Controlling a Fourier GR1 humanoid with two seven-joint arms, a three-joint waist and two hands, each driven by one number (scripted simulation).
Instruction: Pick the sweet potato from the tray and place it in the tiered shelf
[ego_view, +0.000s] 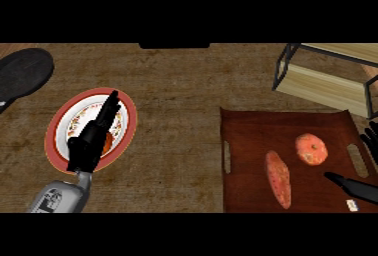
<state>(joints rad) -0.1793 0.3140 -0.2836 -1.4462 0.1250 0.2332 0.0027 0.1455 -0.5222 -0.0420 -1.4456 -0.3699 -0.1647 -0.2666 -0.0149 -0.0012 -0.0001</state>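
sweet potato (278, 179): lying lengthwise on the brown tray (240, 125), left half, untouched
round orange thing (311, 148): same tray, at about 1 o'clock from the sweet potato, apart from it
right hand (353, 186): at the tray's right edge, 3 o'clock of the sweet potato, fingers spread open, holding nothing
left hand (94, 134): over the red-rimmed plate (53, 130), fingers straight, pointing to 1 o'clock
tiered shelf (325, 82): top right, 12 o'clock of the tray
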